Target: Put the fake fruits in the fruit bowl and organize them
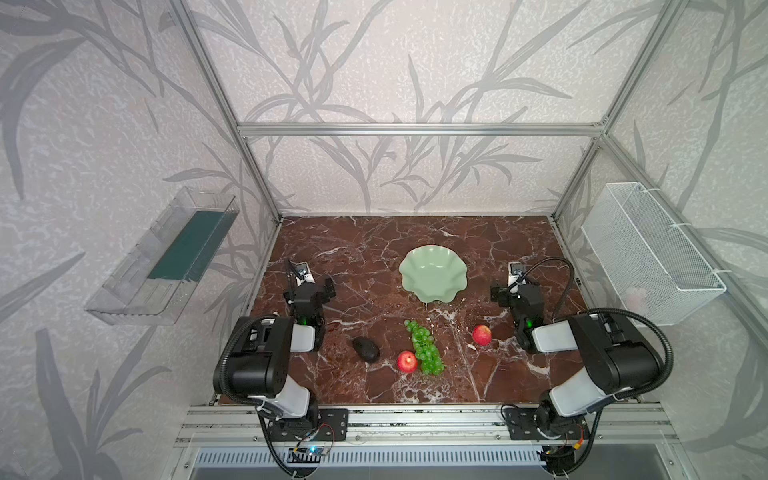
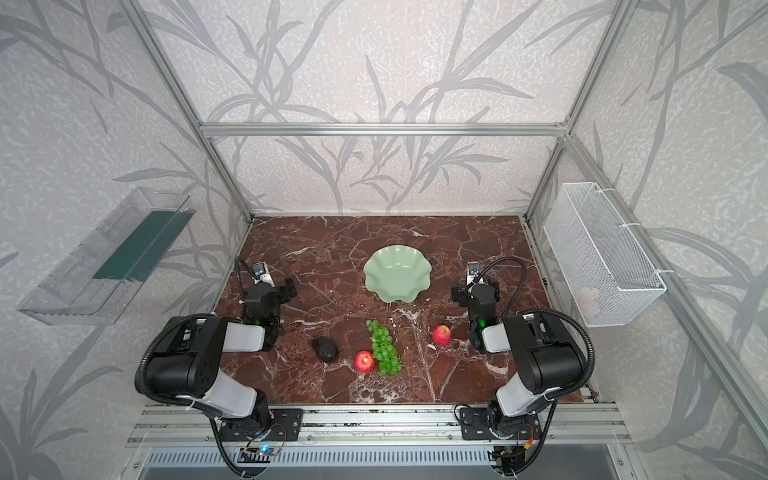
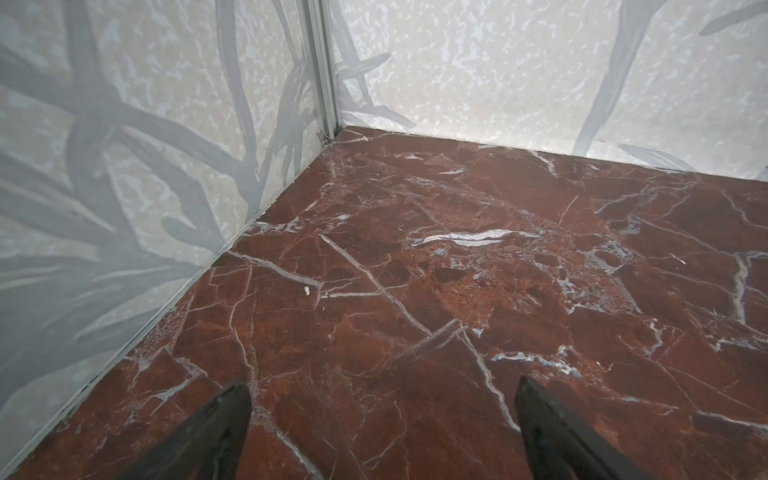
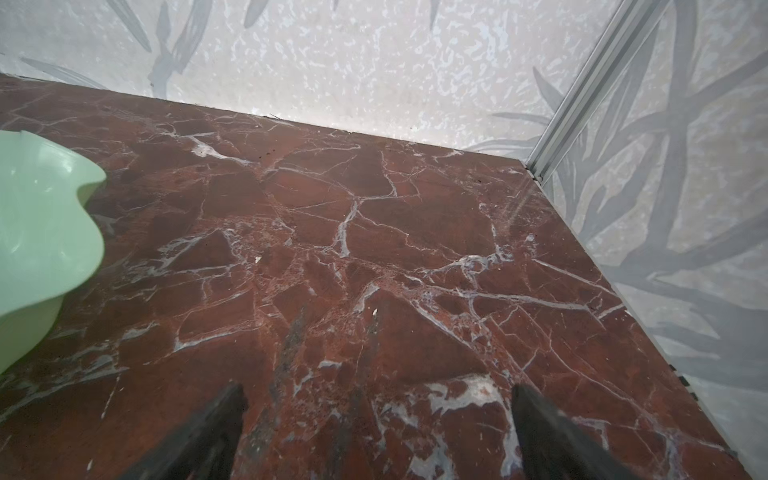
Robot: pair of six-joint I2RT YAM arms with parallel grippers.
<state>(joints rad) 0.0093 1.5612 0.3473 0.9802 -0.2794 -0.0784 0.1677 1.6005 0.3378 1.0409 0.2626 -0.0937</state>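
Four fake fruits lay on the marble tabletop (image 1: 357,253), all outside the fruit bowl (image 1: 433,272), nearer the front edge. The avocado (image 1: 366,349) sat leftmost. One apple (image 1: 407,362) touched the grape bunch (image 1: 424,348). The second apple (image 1: 481,335) sat apart, toward the right arm. The bowl stood mid-table behind them. Flanking it, the left gripper (image 3: 382,386) and right gripper (image 4: 378,390) had jaws spread wide over bare marble.
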